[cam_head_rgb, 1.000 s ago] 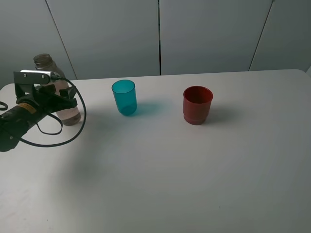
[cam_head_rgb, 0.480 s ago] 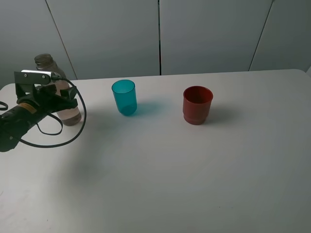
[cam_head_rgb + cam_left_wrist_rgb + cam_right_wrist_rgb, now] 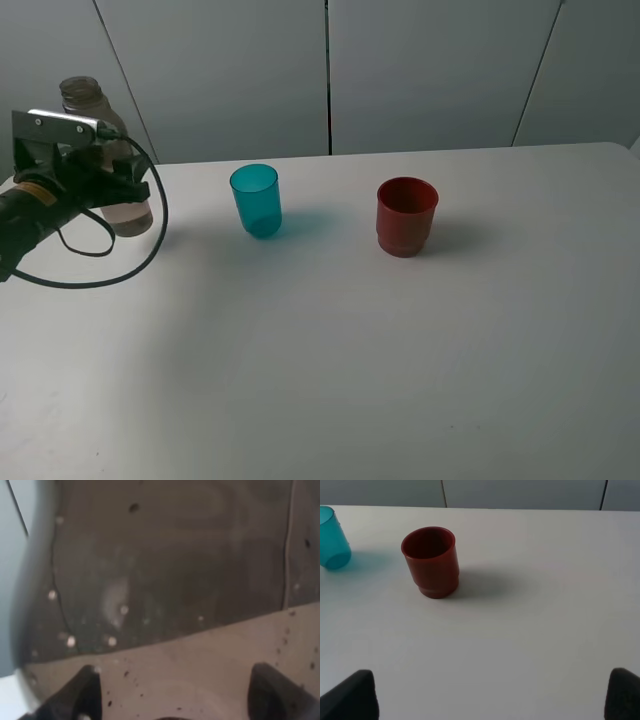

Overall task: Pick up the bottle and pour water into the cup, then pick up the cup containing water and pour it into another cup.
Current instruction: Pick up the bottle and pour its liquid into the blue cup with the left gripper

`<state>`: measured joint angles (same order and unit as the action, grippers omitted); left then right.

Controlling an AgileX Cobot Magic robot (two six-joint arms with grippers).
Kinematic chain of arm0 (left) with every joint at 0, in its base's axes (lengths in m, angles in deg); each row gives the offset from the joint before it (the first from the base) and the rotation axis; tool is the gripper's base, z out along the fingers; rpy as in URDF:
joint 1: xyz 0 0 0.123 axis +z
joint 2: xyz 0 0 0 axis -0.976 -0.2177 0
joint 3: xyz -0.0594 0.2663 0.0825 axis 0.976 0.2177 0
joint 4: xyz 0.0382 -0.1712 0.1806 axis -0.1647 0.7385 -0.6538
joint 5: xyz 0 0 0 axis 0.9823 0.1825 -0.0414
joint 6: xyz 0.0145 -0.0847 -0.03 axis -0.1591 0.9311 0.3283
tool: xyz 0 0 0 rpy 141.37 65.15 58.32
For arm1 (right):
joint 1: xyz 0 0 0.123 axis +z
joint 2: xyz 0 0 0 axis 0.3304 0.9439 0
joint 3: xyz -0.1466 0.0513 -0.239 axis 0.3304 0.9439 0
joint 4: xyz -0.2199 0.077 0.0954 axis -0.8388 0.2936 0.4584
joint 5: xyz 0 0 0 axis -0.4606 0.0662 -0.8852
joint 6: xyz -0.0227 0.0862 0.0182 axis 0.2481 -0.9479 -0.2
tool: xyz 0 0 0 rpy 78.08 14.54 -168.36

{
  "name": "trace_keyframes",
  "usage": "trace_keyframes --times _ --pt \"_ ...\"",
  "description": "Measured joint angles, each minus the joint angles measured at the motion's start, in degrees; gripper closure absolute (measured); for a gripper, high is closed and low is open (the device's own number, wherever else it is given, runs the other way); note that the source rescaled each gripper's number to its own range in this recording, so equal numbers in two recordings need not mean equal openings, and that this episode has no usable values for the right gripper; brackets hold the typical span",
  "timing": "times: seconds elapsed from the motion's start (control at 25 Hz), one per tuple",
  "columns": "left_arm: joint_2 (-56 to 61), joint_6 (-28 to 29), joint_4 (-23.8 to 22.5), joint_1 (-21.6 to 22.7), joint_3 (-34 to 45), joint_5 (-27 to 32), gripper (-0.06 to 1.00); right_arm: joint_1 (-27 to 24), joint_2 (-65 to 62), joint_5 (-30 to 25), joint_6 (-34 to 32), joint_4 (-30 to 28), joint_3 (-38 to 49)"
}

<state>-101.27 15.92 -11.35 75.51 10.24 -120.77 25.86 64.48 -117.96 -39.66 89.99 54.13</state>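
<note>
Bare robot-lab setting: plain white table (image 3: pixel 350 380), grey panelled wall (image 3: pixel 430 70) behind.

Plain white counter (image 3: pixel 330 360), pretty bare. Two cups stand upright on it: a teal cup (image 3: pixel 256 200) up and left of centre, and a red cup (image 3: pixel 406 217) off to its right. They're well apart, each with a soft shadow to its right.
</note>
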Motion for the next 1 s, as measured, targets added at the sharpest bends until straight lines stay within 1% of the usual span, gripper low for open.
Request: trace_keyframes --times 0.16,0.36,0.44,0.8,1.0 --pt "3.74 -1.29 -0.3 0.0 0.0 5.94 0.94 0.0 0.0 0.0 0.0 0.0 0.0" --pt "6.29 -1.93 -5.15 0.0 -2.19 15.49 0.94 0.0 0.0 0.0 0.0 0.0 0.0" --pt "7.0 -1.93 -6.28 -0.37 -2.82 17.89 0.94 0.0 0.0 0.0 0.0 0.0 0.0" --pt "7.96 -1.98 -7.41 -1.49 -3.18 19.49 0.94 0.0 0.0 0.0 0.0 0.0 0.0" --pt "7.96 -6.96 -7.5 -1.82 -3.18 21.53 0.94 0.0 0.0 0.0 0.0 0.0 0.0"
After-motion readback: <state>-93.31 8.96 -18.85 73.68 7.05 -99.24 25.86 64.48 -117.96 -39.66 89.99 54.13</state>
